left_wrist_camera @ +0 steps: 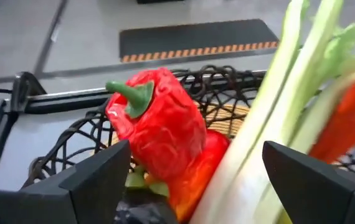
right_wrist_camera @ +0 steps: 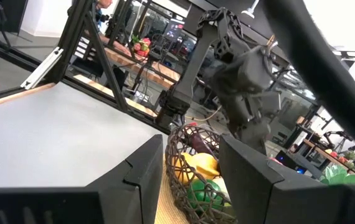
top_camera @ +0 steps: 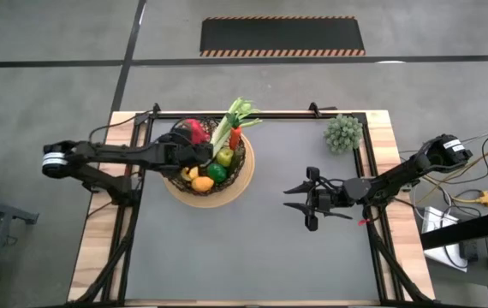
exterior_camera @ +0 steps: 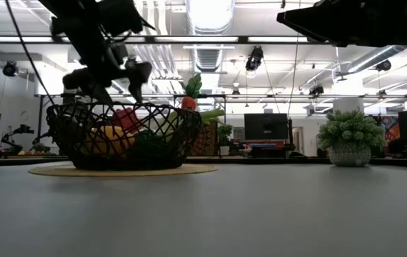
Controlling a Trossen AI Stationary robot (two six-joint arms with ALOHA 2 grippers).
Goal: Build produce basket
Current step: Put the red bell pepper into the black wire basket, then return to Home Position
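Observation:
The dark wire basket [top_camera: 242, 171] stands on its tan base disc [top_camera: 227, 196] at the table's far left of centre. It holds red peppers [left_wrist_camera: 159, 124], a leek [left_wrist_camera: 271, 124] leaning on the far rim, a carrot [top_camera: 235, 137], a lemon [top_camera: 201, 182] and a green fruit [top_camera: 217, 172]. My left gripper [top_camera: 203, 155] hovers open just above the basket's produce [exterior_camera: 111, 82]. Its fingers stand on either side of the peppers and leek in the left wrist view [left_wrist_camera: 196, 186]. My right gripper [top_camera: 306, 201] is open and empty over the table's right half.
A spiky grey-green plant in a pot [top_camera: 344, 133] stands at the far right corner and shows in the low view [exterior_camera: 350, 139]. A black frame rail [top_camera: 261, 115] runs along the table's far edge. Bare grey mat [top_camera: 252, 248] lies in front of the basket.

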